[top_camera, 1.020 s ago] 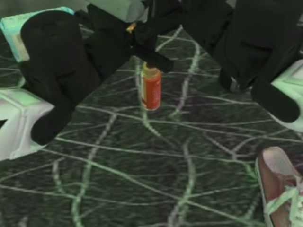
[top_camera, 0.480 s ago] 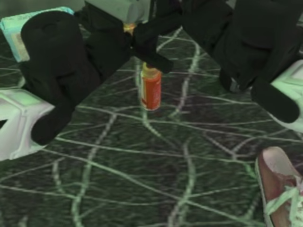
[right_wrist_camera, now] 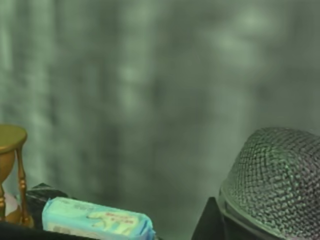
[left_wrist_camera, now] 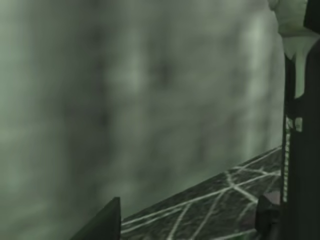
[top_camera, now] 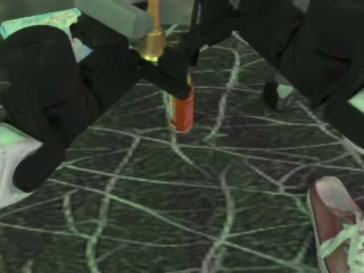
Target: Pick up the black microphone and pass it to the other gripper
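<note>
The black microphone hangs as a slim dark stick over the table's far middle, just above the orange bottle. Its grey mesh head fills the near corner of the right wrist view, beside one dark wedge finger. My right gripper reaches in from the upper right and is shut on the microphone. My left gripper comes in from the left and meets it there. In the left wrist view the left gripper is open with only table between its fingers. A black upright bar stands just outside one finger.
A gold hourglass stands behind the grippers. A light-blue tissue pack lies at the far left. A pink shoe sits at the near right, and a small black and grey object lies under the right arm.
Both arms have shifted. The left arm swung left and the right arm drew back, uncovering the hourglass. The dark stick between the grippers moved right.
</note>
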`<action>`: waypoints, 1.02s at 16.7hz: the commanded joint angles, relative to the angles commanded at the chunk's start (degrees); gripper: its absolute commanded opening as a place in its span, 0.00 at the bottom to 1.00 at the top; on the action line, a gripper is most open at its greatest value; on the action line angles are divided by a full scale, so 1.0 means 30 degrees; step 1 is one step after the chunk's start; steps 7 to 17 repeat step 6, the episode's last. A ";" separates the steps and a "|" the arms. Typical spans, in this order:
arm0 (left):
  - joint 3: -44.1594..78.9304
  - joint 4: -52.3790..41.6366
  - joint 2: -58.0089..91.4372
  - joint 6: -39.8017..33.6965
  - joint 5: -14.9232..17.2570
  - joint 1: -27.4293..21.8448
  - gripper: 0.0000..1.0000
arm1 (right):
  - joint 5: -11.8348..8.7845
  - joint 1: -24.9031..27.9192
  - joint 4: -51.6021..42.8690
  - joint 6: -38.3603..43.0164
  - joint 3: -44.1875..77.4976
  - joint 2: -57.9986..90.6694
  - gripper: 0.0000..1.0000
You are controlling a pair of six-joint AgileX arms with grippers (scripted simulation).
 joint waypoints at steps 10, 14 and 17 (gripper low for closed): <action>-0.2739 -0.0735 -0.3507 -0.0017 0.0393 0.0601 1.00 | -0.1363 -0.1259 -0.0066 0.0075 -0.1293 -0.1419 0.00; -0.2739 -0.0735 -0.3507 -0.0017 0.0393 0.0601 1.00 | -0.1363 -0.1259 -0.0066 0.0075 -0.1293 -0.1419 0.00; -0.2739 -0.0735 -0.3507 -0.0017 0.0393 0.0601 1.00 | -0.1363 -0.1259 -0.0066 0.0075 -0.1293 -0.1419 0.00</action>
